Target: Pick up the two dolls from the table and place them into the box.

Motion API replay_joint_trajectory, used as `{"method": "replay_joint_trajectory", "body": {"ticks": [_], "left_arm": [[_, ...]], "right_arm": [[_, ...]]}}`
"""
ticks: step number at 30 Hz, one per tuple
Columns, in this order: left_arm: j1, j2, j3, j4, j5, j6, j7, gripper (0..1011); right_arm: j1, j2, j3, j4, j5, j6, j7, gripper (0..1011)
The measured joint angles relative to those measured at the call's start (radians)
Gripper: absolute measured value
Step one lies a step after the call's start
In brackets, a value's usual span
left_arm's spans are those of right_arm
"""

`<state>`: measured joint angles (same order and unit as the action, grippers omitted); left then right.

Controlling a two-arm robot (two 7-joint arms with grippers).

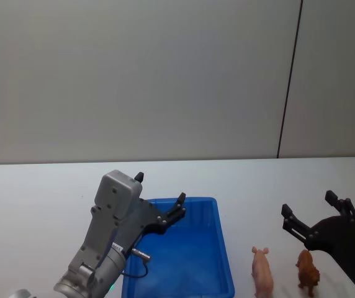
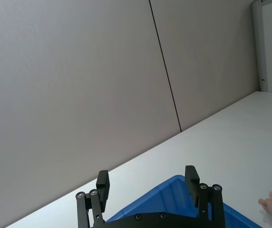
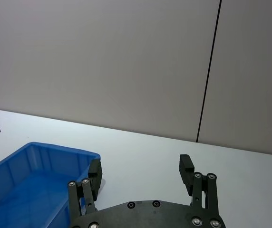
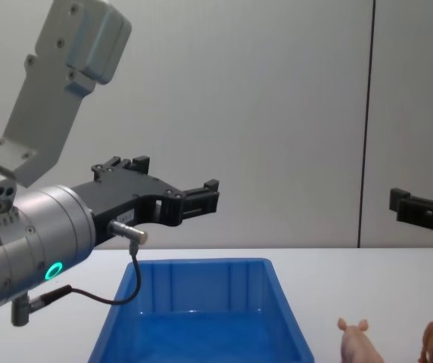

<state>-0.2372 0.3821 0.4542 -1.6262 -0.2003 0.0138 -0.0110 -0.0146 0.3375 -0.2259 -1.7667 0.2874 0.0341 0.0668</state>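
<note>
Two tools hang spread wide and empty: the right tool [image 1: 308, 203] raised over the desk [image 1: 41, 192], at 12 o'clock of the lion [image 1: 307, 270] in the head view, the left tool [image 1: 160, 187] above the box [image 1: 224, 248]. The pig [image 1: 262, 270] stands just beside the lion at its 9 o'clock, with the box next at 9 o'clock. Both look light, rigid and slick; a pinch across the flanks seems safest. The gap between them is tight; open desk lies at their 12 o'clock.
</note>
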Motion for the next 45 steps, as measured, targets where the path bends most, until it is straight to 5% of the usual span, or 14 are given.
{"method": "replay_joint_trajectory", "body": {"ticks": [27, 45], "left_arm": [[0.000, 0.000, 0.000, 0.000, 0.000, 0.000, 0.000, 1001], [0.000, 0.000, 0.000, 0.000, 0.000, 0.000, 0.000, 1001]], "right_arm": [[0.000, 0.003, 0.002, 0.000, 0.000, 0.004, 0.007, 1001], [-0.018, 0.061, 0.032, 0.012, 0.029, 0.129, 0.088, 1001]]}}
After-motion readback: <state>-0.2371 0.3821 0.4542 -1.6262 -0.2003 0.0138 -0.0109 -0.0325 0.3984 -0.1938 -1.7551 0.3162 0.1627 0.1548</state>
